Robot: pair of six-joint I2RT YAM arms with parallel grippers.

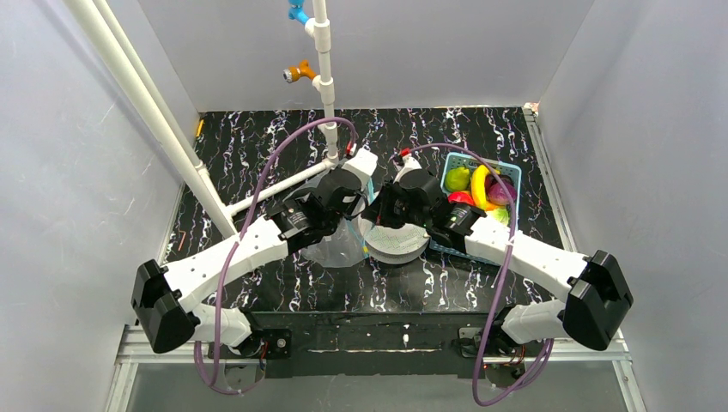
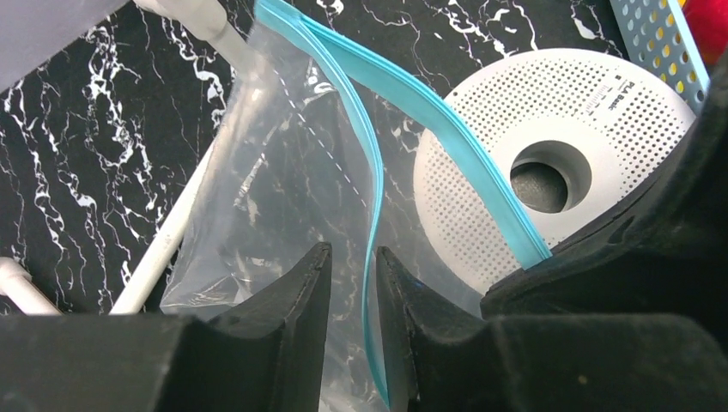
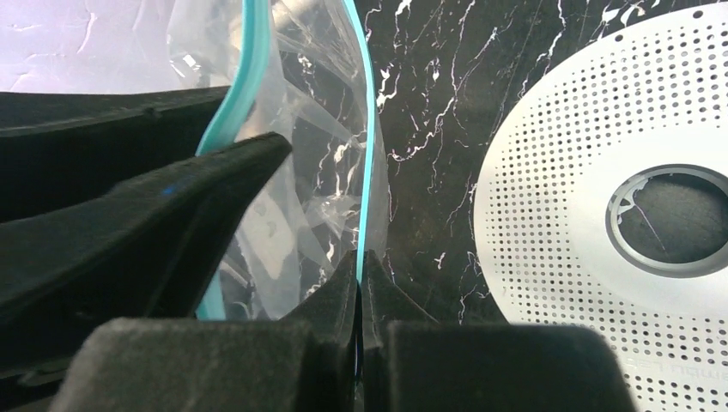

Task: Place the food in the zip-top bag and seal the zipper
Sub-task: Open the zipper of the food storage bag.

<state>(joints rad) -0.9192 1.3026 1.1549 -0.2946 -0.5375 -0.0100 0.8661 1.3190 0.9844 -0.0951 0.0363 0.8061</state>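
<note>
Top view high overhead, wrist views close, both sharing zip-top bag (image 2: pixel 275 197), white disc (image 2: pixel 601 94)

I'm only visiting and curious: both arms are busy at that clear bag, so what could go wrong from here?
1. The left pincer has its jaws apart around the blue strip. Only the right pincer, pinched shut on that strip, seems to hold the bag, which might sag or slip free.
2. The fruit all lies in the basket, so the bag could end up sealed empty.

left arm (image 1: pixel 240 249) extended inward | left gripper (image 2: pixel 354 266) jaws slightly parted | right arm (image 1: pixel 524 253) extended inward | right gripper (image 3: pixel 360 275) jaws pressed together
</note>
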